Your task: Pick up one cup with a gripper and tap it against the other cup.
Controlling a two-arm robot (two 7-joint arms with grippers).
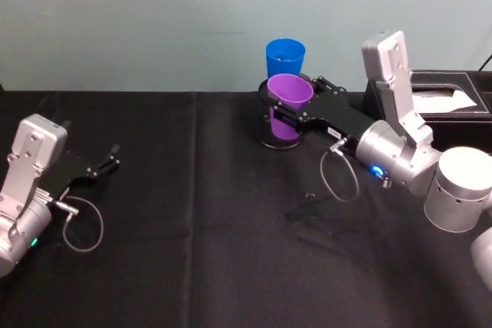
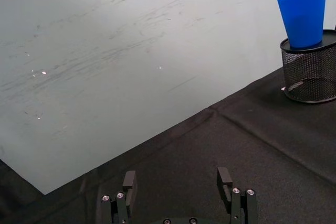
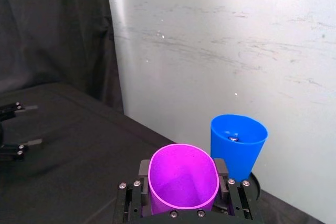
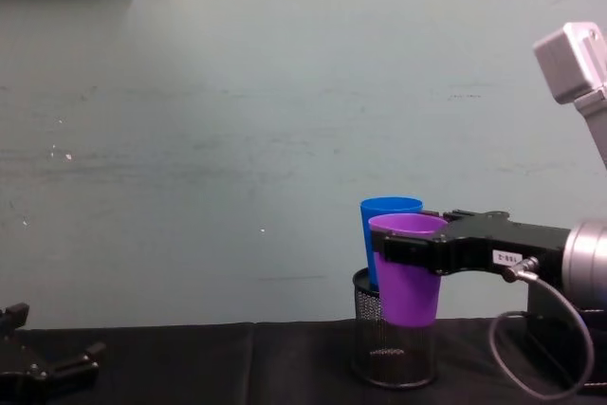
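Hanging clear of the black tablecloth [image 1: 200, 228], the plain purple plastic tumbler [image 4: 410, 296] sits upright in the right gripper [image 4: 406, 251], whose black flat jaws are clamped on its upper wall from both sides, just below the rim. Right behind it the bright blue plastic tumbler [image 4: 381, 206] stands on the flat top of a black wire-mesh holder [image 4: 394, 358] near the back wall. The two rims are at about the same height and very close, though whether they touch cannot be told. So the pick-up looks done, and what is left, by my reading, is the tap itself, or at most a last small nudge toward the blue wall. The left gripper [image 1: 111, 157] lies idle low on the left of the table, jaws apart. A small white label [image 4: 505, 257] on the right gripper's body carries dark print too small to read.
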